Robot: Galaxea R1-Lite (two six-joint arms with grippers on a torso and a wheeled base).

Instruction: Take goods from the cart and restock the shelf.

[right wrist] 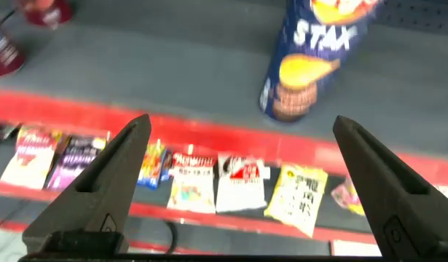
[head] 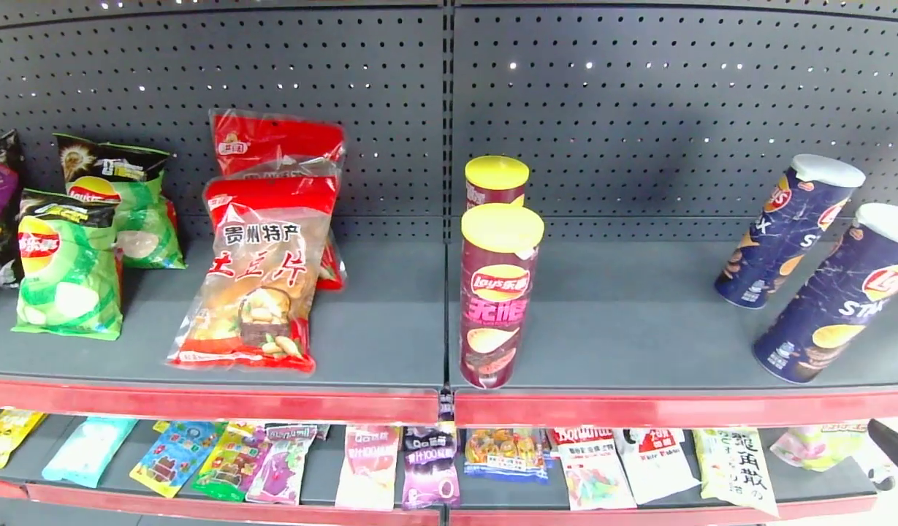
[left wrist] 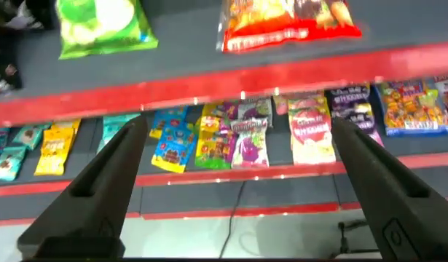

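Head view: the shelf (head: 390, 343) holds chip tubes (head: 498, 292) in front-facing rows with gaps to fill; left wrist: left gripper (left wrist: 238, 125) spread, empty, facing its red edge (left wrist: 209, 84); right wrist: right gripper (right wrist: 242, 124) likewise, near a blue tube (right wrist: 311, 58)

Head camera faces the shelf (head: 390, 321); wrist cameras, seemingly lower, share its edge.

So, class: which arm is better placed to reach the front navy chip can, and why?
Right, likely: the right gripper, open, faces the navy can; the left gripper faces the green bag and red bag.
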